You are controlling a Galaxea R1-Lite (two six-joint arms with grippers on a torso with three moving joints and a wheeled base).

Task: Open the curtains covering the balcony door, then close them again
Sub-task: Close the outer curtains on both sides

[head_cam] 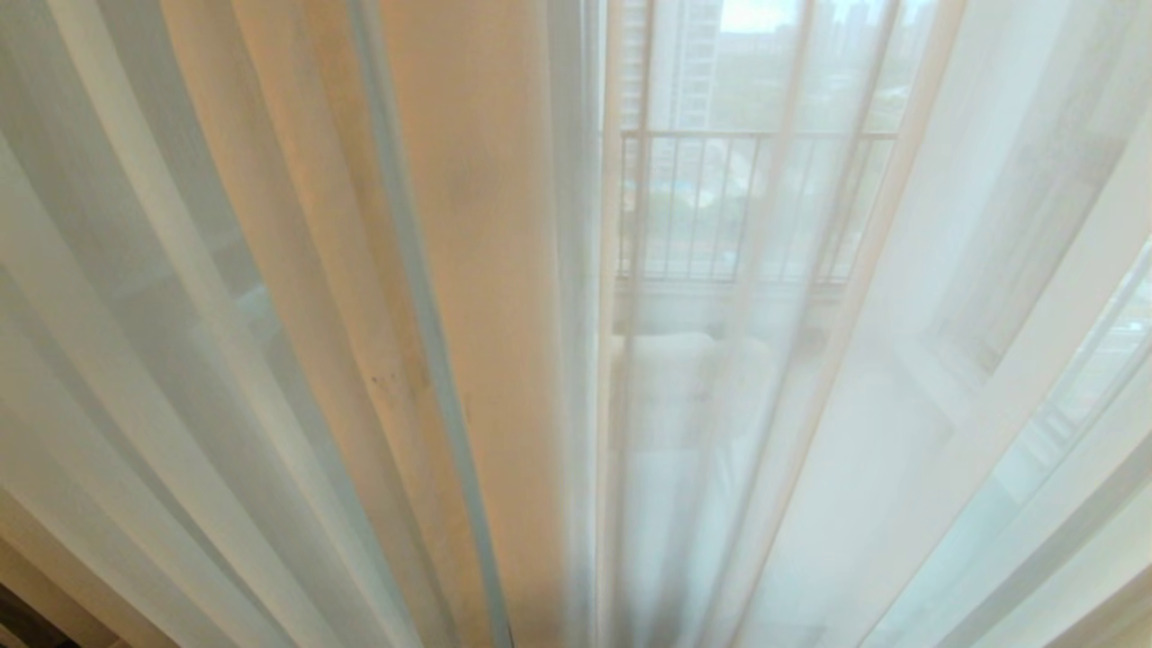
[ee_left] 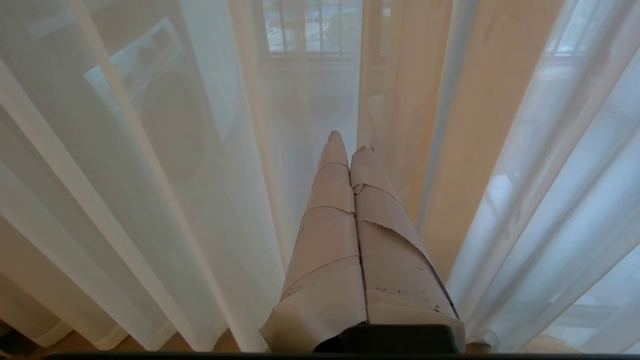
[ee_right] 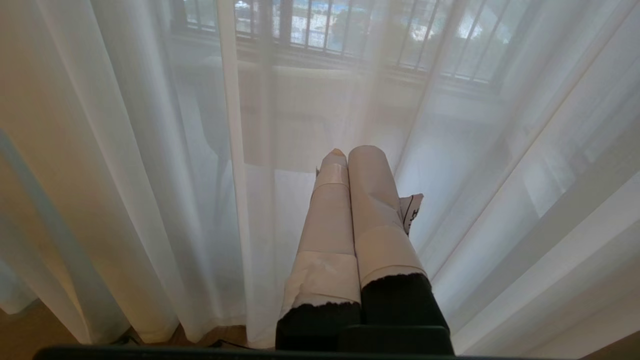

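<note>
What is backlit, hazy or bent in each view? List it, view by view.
Head view: daylight shines through the sheer curtains, leaving the balcony railing hazy; the folds fan outward toward the edges. Left wrist view: the left gripper is sharp, while a round-fronted appliance behind the sheer is only a dim shape. Right wrist view: the right gripper is crisp against bright, washed-out fabric.

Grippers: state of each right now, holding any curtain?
Left gripper: closed, holding nothing, short of the sheer curtains.
Right gripper: closed, holding nothing, facing the sheers too.
</note>
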